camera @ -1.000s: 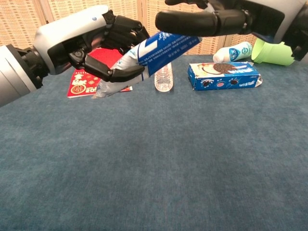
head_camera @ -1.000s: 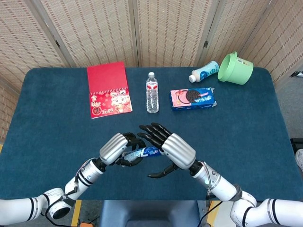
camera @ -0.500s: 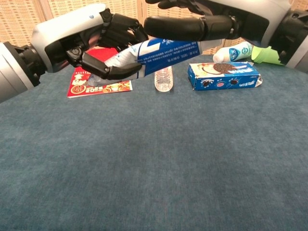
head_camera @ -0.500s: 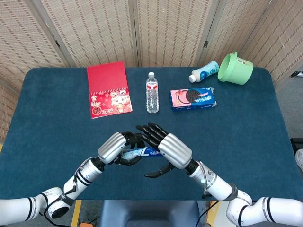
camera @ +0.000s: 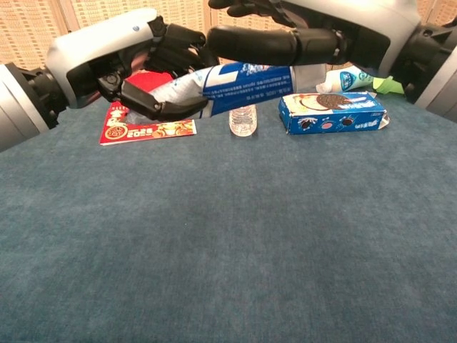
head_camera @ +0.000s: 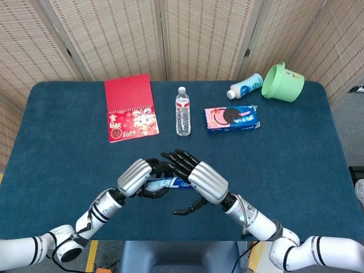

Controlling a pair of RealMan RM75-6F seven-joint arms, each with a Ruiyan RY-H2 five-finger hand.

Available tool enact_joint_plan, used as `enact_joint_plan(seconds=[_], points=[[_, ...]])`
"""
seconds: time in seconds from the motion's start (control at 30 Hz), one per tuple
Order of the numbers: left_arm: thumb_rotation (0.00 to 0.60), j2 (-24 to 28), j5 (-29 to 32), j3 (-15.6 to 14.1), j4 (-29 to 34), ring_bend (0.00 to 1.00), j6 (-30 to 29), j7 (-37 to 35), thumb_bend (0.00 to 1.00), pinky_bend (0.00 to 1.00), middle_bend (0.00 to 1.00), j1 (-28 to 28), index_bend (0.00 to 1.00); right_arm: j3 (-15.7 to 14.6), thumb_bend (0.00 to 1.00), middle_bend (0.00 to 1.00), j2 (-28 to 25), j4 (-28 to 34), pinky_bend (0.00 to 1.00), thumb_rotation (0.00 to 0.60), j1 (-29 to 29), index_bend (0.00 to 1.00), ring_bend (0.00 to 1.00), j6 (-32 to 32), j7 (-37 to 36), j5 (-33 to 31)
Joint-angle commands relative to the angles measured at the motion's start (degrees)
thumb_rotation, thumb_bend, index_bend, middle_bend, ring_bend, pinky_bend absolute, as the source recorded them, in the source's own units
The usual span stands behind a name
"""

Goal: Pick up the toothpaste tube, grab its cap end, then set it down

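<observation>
Near the front edge of the tabletop (head_camera: 51,165), about midway along it, the left hand (head_camera: 138,177) grips the toothpaste tube (camera: 235,81) by its crimped end, holding it level in the air. The right hand (head_camera: 200,181) arches over the tube's other end with fingers spread; whether it touches cannot be told. Open cloth lies to both sides and ahead. The chest view shows the tube clear above the cloth. The calendar (head_camera: 131,108), water bottle (head_camera: 182,111) and cookie box (head_camera: 231,118) sit toward the rear edge.
</observation>
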State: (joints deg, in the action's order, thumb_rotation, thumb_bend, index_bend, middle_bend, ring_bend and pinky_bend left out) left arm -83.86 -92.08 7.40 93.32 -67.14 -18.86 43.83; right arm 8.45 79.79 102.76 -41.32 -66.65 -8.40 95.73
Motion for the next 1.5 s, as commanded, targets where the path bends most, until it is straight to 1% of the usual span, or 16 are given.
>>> enact_joint_plan(seconds=[0.03,0.17,0.27,0.47,0.6,0.73,0.8,0.83,0.87,0.93,1.0,1.03,1.1,1.27,1.4,1.5], points=[[0.6,-0.1,-0.5,-0.9,-2.0,0.65,0.5,2.8,0.47,0.44,0.75,-0.1,0.75,-0.6,0.0,0.0,-1.5,0.7,0.0,0.161,0.7,0.0,0.0,-1.0,0.1,0.7],[0.6,-0.4,0.1,-2.6,-5.4,0.65,2.8,7.6,0.47,0.44,0.75,-0.2,0.75,-1.4,0.0,0.0,-5.1,2.7,0.0,0.16,2.6,0.0,0.0,-2.9,2.0,1.4],[0.6,-0.7,2.4,-3.3,-7.3,0.64,5.9,12.5,0.47,0.43,0.75,-0.1,0.73,-1.9,0.0,0.0,-7.6,3.8,0.0,0.16,4.0,0.0,0.0,-4.2,3.6,1.6],[0.6,-2.3,7.9,-3.3,-9.5,0.62,10.2,21.7,0.47,0.43,0.75,-0.1,0.71,-2.9,0.0,0.0,-11.6,5.1,0.0,0.159,6.8,0.0,0.0,-6.5,5.5,1.7],[0.6,-3.5,10.6,-3.4,-10.3,0.6,11.6,27.5,0.47,0.43,0.74,-0.1,0.65,-3.5,0.0,0.0,-13.4,5.3,0.0,0.16,8.2,0.0,0.0,-7.5,6.1,1.9],[0.6,-4.6,13.1,-3.1,-10.2,0.56,12.6,30.3,0.47,0.42,0.7,-0.3,0.58,-3.9,0.0,0.0,-14.5,5.1,0.0,0.158,9.5,0.0,0.0,-8.3,6.2,1.6],[0.6,-4.9,14.3,-2.9,-10.2,0.5,13.1,31.2,0.45,0.39,0.62,-0.3,0.49,-4.1,0.0,0.0,-14.9,4.9,0.0,0.16,10.0,0.0,0.0,-8.6,5.8,1.4],[0.6,-4.9,14.9,-2.9,-10.1,0.41,13.5,31.8,0.41,0.36,0.52,-0.3,0.38,-4.1,0.0,0.0,-15.0,4.7,0.0,0.16,10.2,0.0,0.0,-8.7,5.7,1.4],[0.6,-4.7,15.9,-2.8,-9.8,0.36,14.0,32.6,0.38,0.34,0.46,-0.3,0.31,-4.2,0.0,0.0,-15.2,4.5,0.0,0.161,10.5,0.0,0.0,-8.8,5.6,1.3],[0.6,-4.5,17.0,-2.4,-9.1,0.21,14.2,33.4,0.32,0.28,0.28,-0.3,0.13,-4.2,0.0,0.0,-15.4,4.2,0.0,0.159,10.9,0.0,0.0,-9.0,5.5,1.0],[0.6,-4.1,17.5,-2.0,-8.5,0.14,13.6,33.1,0.3,0.24,0.18,-0.7,0.03,-4.3,0.0,0.0,-15.8,3.9,0.0,0.159,11.5,0.0,0.0,-9.3,5.4,0.7],[0.6,-3.8,17.5,-1.9,-8.2,0.12,13.2,32.7,0.29,0.22,0.15,-0.9,0.01,-4.4,0.0,0.0,-16.0,3.7,0.0,0.16,11.7,0.0,0.0,-9.4,5.3,0.6],[0.6,-3.1,17.3,-1.6,-7.7,0.11,12.0,31.8,0.29,0.2,0.12,-1.6,0.0,-4.6,0.0,0.0,-16.7,3.4,0.0,0.16,12.2,0.0,0.0,-9.3,4.9,0.2],[0.6,0.0,17.1,-1.5,-5.5,0.13,8.8,30.5,0.29,0.2,0.12,-3.8,0.02,-5.6,0.0,0.0,-18.6,2.1,0.0,0.162,13.4,0.0,0.0,-8.0,5.7,-1.4],[0.6,3.8,17.7,-1.6,-3.6,0.16,4.9,29.8,0.29,0.2,0.17,-7.0,0.09,-6.6,0.0,0.0,-20.2,1.2,0.0,0.177,15.8,0.0,0.0,-8.4,8.3,-3.4],[0.6,6.4,19.0,-1.5,-2.9,0.18,2.3,30.0,0.29,0.2,0.19,-9.4,0.12,-7.6,0.0,0.0,-21.4,0.5,0.0,0.192,17.6,0.0,0.0,-8.8,8.9,-4.4]])
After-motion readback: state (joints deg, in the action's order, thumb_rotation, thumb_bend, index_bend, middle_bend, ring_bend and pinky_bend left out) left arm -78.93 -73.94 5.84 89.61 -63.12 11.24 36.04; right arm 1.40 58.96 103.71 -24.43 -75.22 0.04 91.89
